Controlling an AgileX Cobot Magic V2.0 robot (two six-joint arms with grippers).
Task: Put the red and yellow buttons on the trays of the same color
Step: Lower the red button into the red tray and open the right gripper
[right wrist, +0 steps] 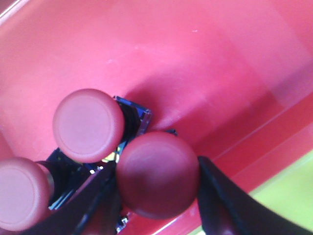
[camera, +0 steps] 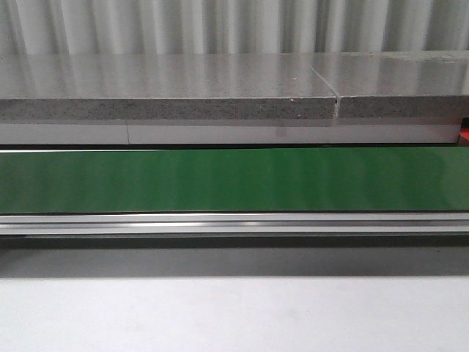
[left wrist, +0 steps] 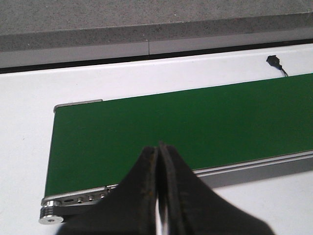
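Over at the right hand (right wrist: 157, 183), a red button (right wrist: 157, 175) is gripped by its cap between the two dark fingers (right wrist: 218, 196), one pressed to each side. The button is held right over the floor of the red tray (right wrist: 205, 63); whether its base is touching the tray cannot be told. Two more red buttons are seen in the same tray: one (right wrist: 88, 125) just beside the held button with its cap nearly against it, another (right wrist: 20, 199) further along at the frame's edge. A strip of yellow tray (right wrist: 288, 198) is seen just beyond the red tray's rim.

Now the left hand (left wrist: 158, 188): its fingers are pressed together with nothing between them, and it is hung above the near edge of the green belt (left wrist: 186, 127), close to the belt's roller end (left wrist: 51, 215). The belt is laid on the white worktop (left wrist: 24, 147), and a small black plug (left wrist: 274, 61) is lying beyond it.

In the front view only the bare belt (camera: 234, 180) is shown, with neither hand caught
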